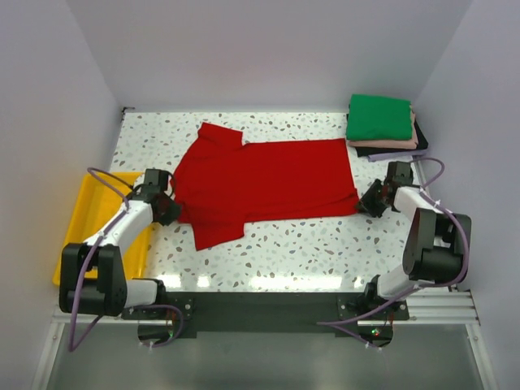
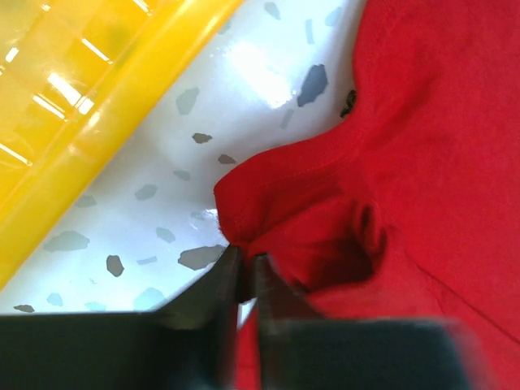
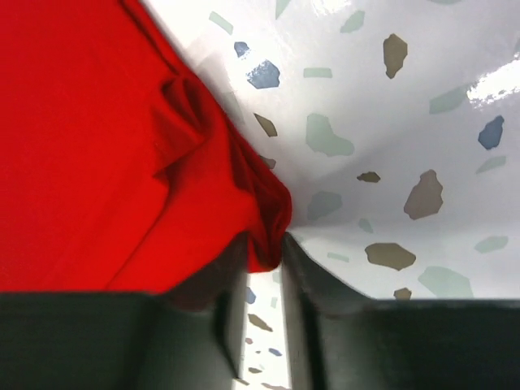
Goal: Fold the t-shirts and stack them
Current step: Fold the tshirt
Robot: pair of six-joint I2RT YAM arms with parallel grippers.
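The red t-shirt (image 1: 268,183) is soft matt cloth, like the folded stack (image 1: 379,118). The speckled table (image 1: 309,244) is glossy and smooth; the yellow tray (image 1: 77,213), shiny plastic.

T-shirts: five. One red t-shirt (image 1: 268,183) spread flat; four folded t-shirts (image 1: 380,120) stacked at the far right corner of the worktop (image 1: 301,244). Yellow tray (image 1: 77,215): one, left edge. Grippers: two, left gripper (image 2: 246,272), right gripper (image 3: 264,260).

Lab booth: white walls (image 1: 268,49) enclose speckled table (image 1: 301,244).
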